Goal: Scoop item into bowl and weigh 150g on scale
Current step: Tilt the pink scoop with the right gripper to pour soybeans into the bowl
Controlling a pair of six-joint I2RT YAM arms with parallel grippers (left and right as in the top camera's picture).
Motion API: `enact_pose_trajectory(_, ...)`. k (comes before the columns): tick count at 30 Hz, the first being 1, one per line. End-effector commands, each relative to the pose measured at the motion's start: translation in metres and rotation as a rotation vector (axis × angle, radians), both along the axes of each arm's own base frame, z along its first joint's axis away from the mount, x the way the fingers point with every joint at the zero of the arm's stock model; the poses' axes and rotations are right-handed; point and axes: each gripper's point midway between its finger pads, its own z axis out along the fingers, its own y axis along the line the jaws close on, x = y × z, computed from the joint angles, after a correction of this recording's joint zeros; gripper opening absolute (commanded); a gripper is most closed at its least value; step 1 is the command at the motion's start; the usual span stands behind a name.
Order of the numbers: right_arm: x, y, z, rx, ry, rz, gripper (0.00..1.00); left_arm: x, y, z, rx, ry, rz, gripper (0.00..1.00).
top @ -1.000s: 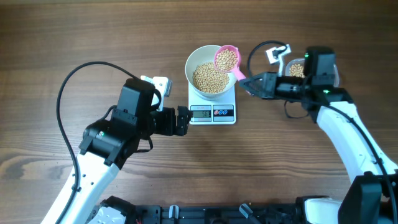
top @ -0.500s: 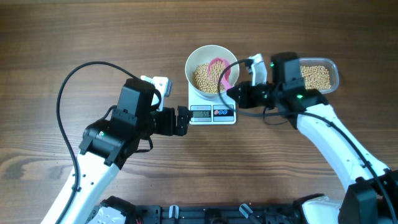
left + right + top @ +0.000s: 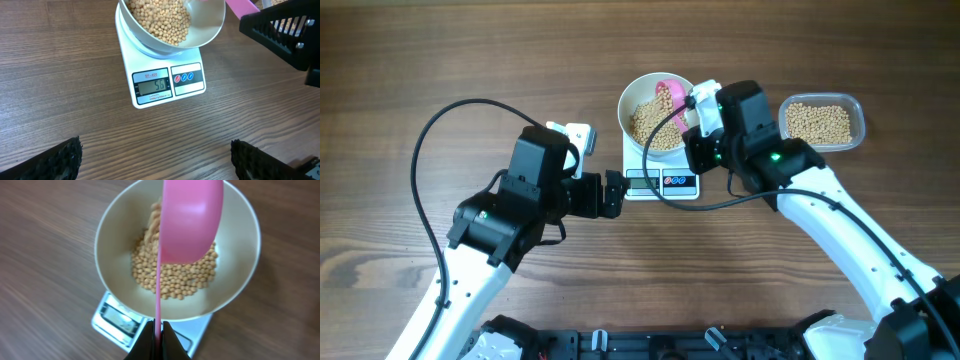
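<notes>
Tan little beans (image 3: 175, 277), the soybean-looking kind, are piled in the bottom of the white bowl (image 3: 625, 105). More are tumbling in off the edge of a tipped pink scoop (image 3: 192, 220) that hangs over the bowl. The bowl sits on the scale (image 3: 662, 182), roughly centred and overhanging it a bit.

On handling: I'd guess each bean is light, hard and smooth, so they'll roll and bounce the second they hit anything flat. There's no point trying to pinch them. You move them by the scoopful, and the place to hold is the far end of the scoop's thin handle, so the cup stays free to tip. The bowl looks like it's just resting loose on the scale, so a nudge could shift it and mess with the reading.

The right gripper (image 3: 159, 330) has its fingers pressed together on that thin handle, gripped low with the cup pointing away over the bowl. The left gripper (image 3: 615, 193) hangs just beside the scale's display edge, jaws spread wide with nothing in them.

The display shows a two-digit figure, which I'd call well short of target, so more scoops are needed.

Count:
- one bowl
- one scale
- one scoop
- one clear tub (image 3: 861, 122) of spare beans off to the bowl's side, near but not touching
- two arms
- beans: way too many to count

It all sits on a dark wood table (image 3: 440, 60).
</notes>
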Motion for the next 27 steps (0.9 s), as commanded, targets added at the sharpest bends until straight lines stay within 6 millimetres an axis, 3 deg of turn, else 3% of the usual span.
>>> enact_pose_trajectory(1,0.013,-0.014,0.019,-0.154,-0.145,-0.007,0.04,-0.001,-0.003,0.003,-0.008,-0.008,-0.018,1.00)
enact_pose_trajectory(8,0.020,-0.018,0.027,-0.207,-0.193,-0.013,0.04,-0.001,-0.003,0.003,-0.008,-0.008,-0.018,1.00)
enact_pose_trajectory(16,0.026,-0.008,0.056,-0.212,-0.260,0.034,0.04,-0.001,-0.003,0.003,-0.008,-0.008,-0.018,1.00)
enact_pose_trajectory(27,0.014,0.006,0.056,-0.358,-0.320,0.101,0.04,-0.001,-0.003,0.003,-0.008,-0.009,-0.018,1.00)
